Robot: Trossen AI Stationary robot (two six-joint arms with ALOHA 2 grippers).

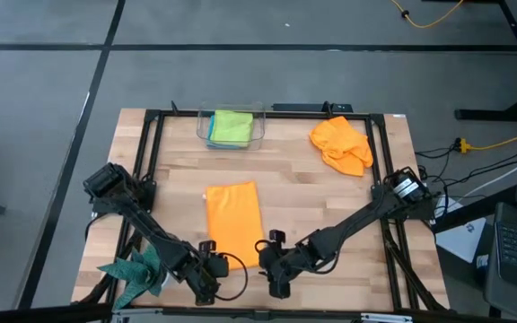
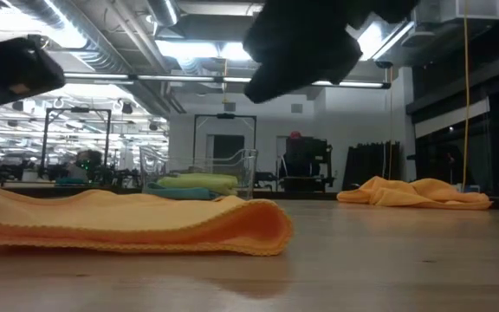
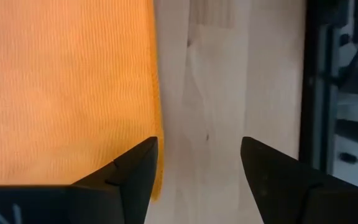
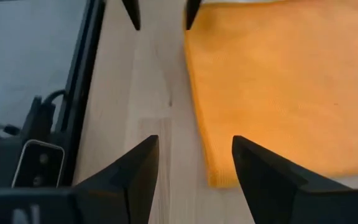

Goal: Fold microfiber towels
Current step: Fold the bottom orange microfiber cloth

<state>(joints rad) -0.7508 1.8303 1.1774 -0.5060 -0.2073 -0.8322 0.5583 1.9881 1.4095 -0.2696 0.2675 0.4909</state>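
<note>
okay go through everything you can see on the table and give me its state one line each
Orange towel in the middle: folded, lying flat, not held.
Second orange towel: crumpled heap at the far right, unfolded.
Lime-green towel: folded, inside the clear bin, on a blue towel.
Dark teal spiky cloth: bunched at the near left edge.
Left claw: open, empty.
Right claw: open, empty.

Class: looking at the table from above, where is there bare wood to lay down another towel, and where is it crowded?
Bare wood lies between the folded orange towel and the crumpled orange towel. The near edge is crowded: left gripper, right gripper, dark green cloth.
</note>
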